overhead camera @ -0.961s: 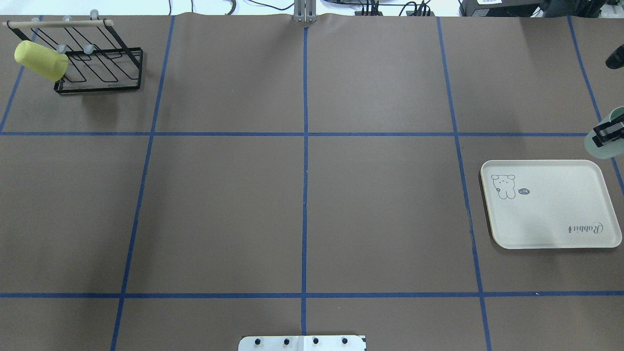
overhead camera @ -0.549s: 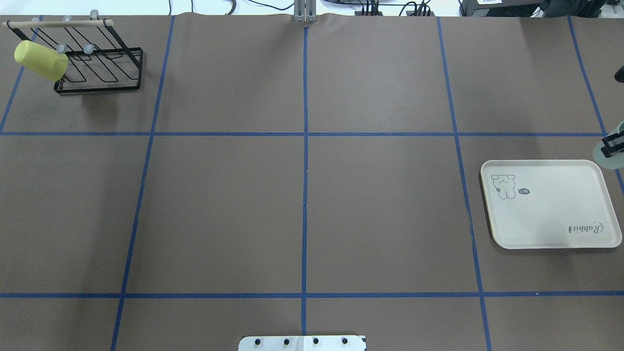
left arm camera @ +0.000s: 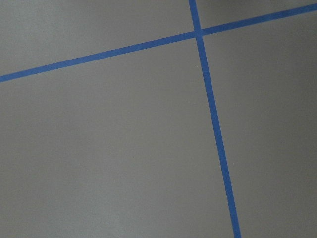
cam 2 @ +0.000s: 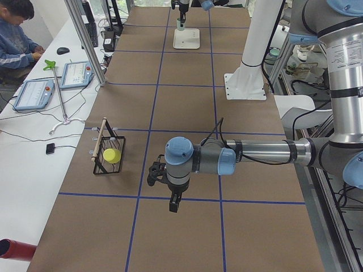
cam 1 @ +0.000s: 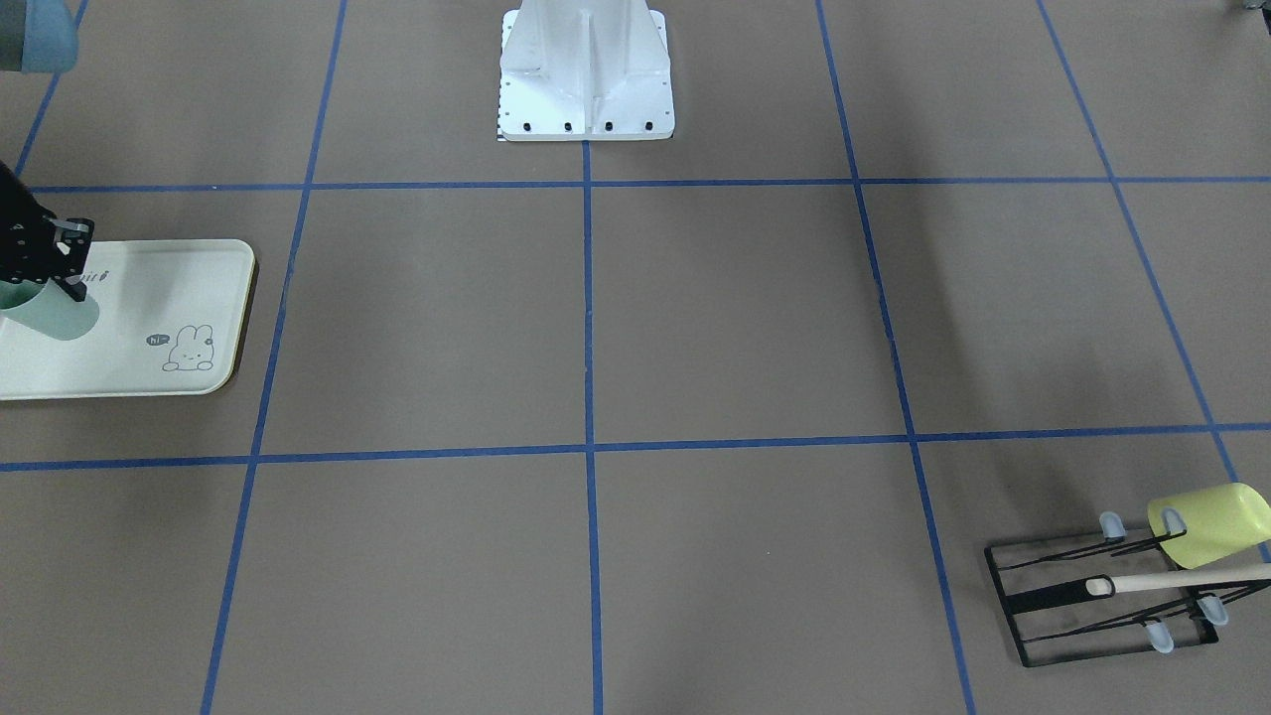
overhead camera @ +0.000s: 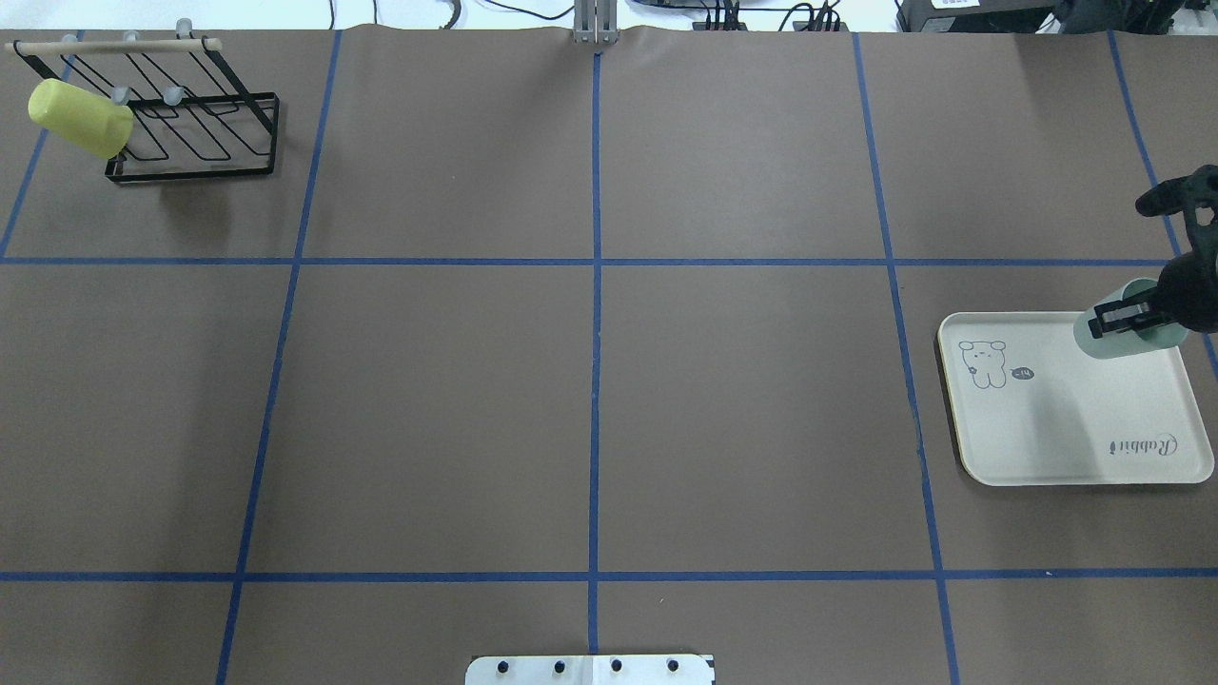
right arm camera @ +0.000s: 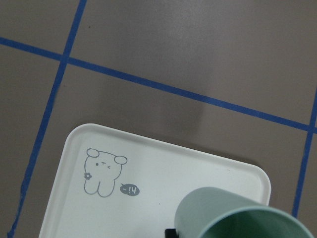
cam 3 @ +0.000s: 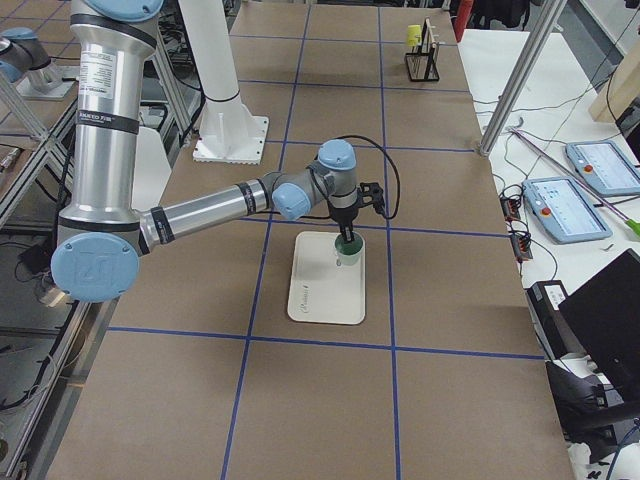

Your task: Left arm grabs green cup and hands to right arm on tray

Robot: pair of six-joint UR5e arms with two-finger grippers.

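Note:
My right gripper (overhead camera: 1125, 320) is shut on the green cup (overhead camera: 1113, 341), a pale mint tumbler. It holds the cup over the far right corner of the cream tray (overhead camera: 1056, 428). I cannot tell whether the cup touches the tray. The front view shows the cup (cam 1: 58, 316) over the tray (cam 1: 149, 288). The right wrist view shows the cup's rim (right arm camera: 237, 213) above the tray (right arm camera: 148, 203) with its bunny drawing. The left gripper (cam 2: 172, 203) hangs low over bare table near the rack, seen only from the left side; I cannot tell if it is open.
A yellow-green cup (overhead camera: 80, 118) hangs on a black wire rack (overhead camera: 205, 143) with a wooden bar at the far left corner. The robot's white base plate (cam 1: 586, 74) sits at the near middle edge. Blue tape lines grid the brown table.
My right gripper with the green cup has moved in from the table's right edge, leftward, to over the tray's far right corner. The yellow-green cup and rack have not moved.

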